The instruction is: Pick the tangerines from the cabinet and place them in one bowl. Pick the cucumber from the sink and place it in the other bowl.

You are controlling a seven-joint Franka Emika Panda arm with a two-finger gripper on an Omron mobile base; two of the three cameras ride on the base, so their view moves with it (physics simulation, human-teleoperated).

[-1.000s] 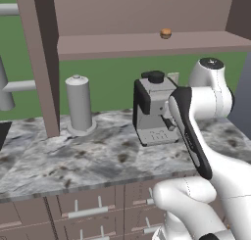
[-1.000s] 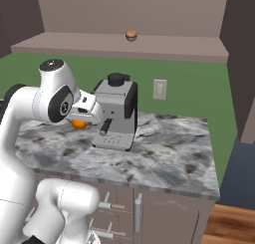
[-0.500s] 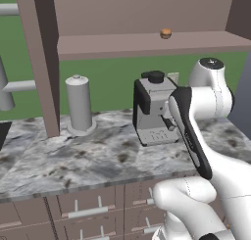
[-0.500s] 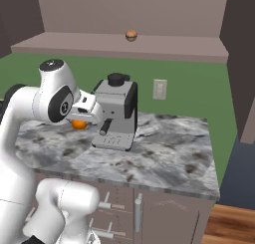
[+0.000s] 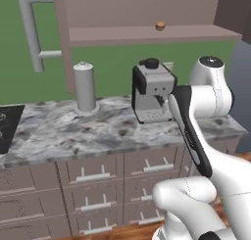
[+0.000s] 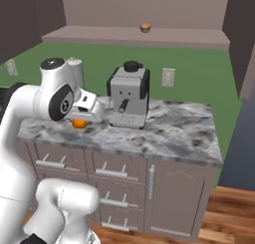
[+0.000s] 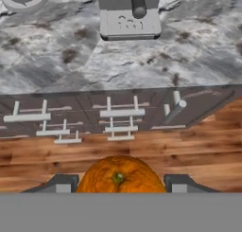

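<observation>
Tangerine [image 7: 119, 175] sits between the jaws, seemingly gripped

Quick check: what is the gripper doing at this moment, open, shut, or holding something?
Gripper: closed on the bright orange tangerine, held between its fingers above the counter's front edge.

No visible change in arm, jaws or held orange tangerine [image 7: 119, 175] since the earlier pictures.
</observation>
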